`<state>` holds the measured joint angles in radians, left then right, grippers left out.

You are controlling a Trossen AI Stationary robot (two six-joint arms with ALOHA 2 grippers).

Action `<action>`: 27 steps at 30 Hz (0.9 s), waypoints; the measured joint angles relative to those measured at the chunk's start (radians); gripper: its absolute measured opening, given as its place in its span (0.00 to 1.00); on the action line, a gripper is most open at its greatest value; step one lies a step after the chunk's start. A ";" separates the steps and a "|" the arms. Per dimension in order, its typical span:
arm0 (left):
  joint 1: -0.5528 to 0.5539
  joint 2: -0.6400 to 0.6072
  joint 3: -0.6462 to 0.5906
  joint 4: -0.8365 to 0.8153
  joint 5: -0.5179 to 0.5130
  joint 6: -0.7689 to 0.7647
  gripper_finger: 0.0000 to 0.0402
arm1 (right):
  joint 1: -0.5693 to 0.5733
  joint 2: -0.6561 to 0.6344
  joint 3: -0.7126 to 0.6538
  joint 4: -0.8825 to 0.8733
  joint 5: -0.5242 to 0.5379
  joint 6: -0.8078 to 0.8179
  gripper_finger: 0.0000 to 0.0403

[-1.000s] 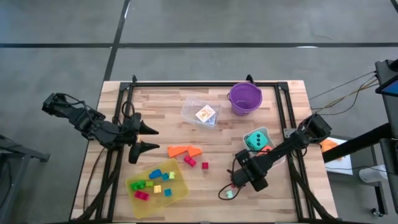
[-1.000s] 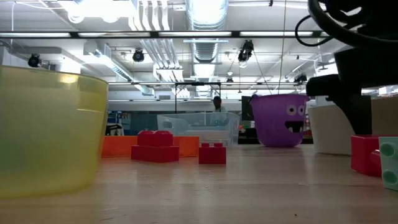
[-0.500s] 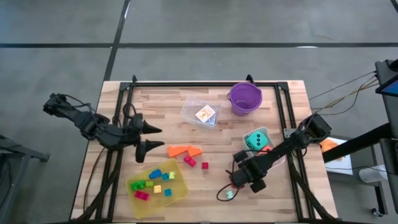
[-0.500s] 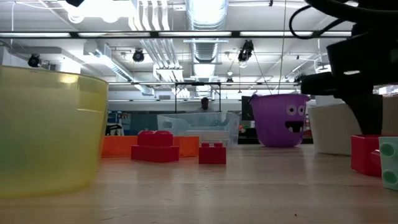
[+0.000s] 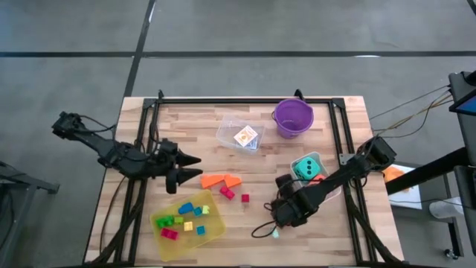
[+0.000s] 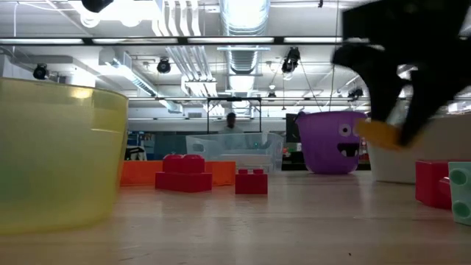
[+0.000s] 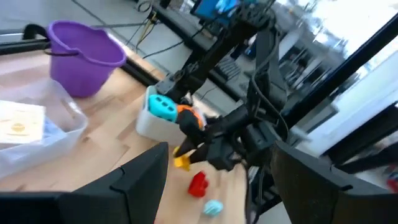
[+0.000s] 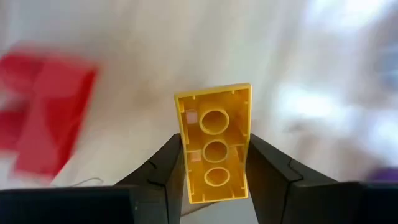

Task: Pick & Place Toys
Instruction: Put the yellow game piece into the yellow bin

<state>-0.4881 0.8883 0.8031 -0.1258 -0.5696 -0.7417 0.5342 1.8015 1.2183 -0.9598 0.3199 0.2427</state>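
Observation:
My right gripper [image 5: 277, 212] is shut on a yellow brick [image 8: 214, 140] above the table's near right part; the brick also shows in the low view [image 6: 381, 132]. A red brick [image 7: 198, 184] and a pale teal piece [image 5: 274, 233] lie on the table by it. My left gripper [image 5: 195, 168] is open and empty, above the table just left of the orange wedges [image 5: 221, 180]. Two red bricks [image 5: 227, 193] lie near the wedges. The yellow tray [image 5: 216, 231] holds several small bricks. A teal die [image 5: 306, 167] sits in a white tub. My right gripper pinches the yellow brick's two long sides [image 8: 183, 155] between its two fingers [image 8: 168, 165], toward one end of the brick. The brick's hollow underside faces the wrist camera. In the low view the brick is lifted clear of the table.
A purple bucket [image 5: 292, 117] stands at the far right and a clear tub [image 5: 227, 132] with a card pack [image 5: 245, 136] beside it. Dark frame rails run along the table's left, right and far sides. A cable [image 5: 260, 229] trails below my right gripper.
My right gripper has risen from the table with the yellow brick, tipped, and gone a little toward the table's left edge. My left gripper has gone toward the table's right, nearer the orange wedges.

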 joint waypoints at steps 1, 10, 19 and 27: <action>0.000 0.000 -0.017 0.039 -0.007 0.000 0.68 | 0.000 0.000 0.023 -0.007 0.050 0.011 0.31; 0.023 0.064 -0.122 0.198 -0.115 -0.169 0.68 | -0.025 0.000 0.270 0.022 0.438 0.040 0.31; 0.045 0.254 -0.036 0.249 -0.119 -0.175 0.68 | -0.109 0.000 0.381 0.179 0.495 -0.046 0.31; 0.071 0.352 0.003 0.280 -0.130 -0.246 0.68 | -0.156 0.001 0.380 0.242 0.500 -0.137 0.31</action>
<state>-0.4173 1.2401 0.8061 0.1540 -0.6999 -0.9873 0.3779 1.8023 1.5986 -0.7178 0.8200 0.1060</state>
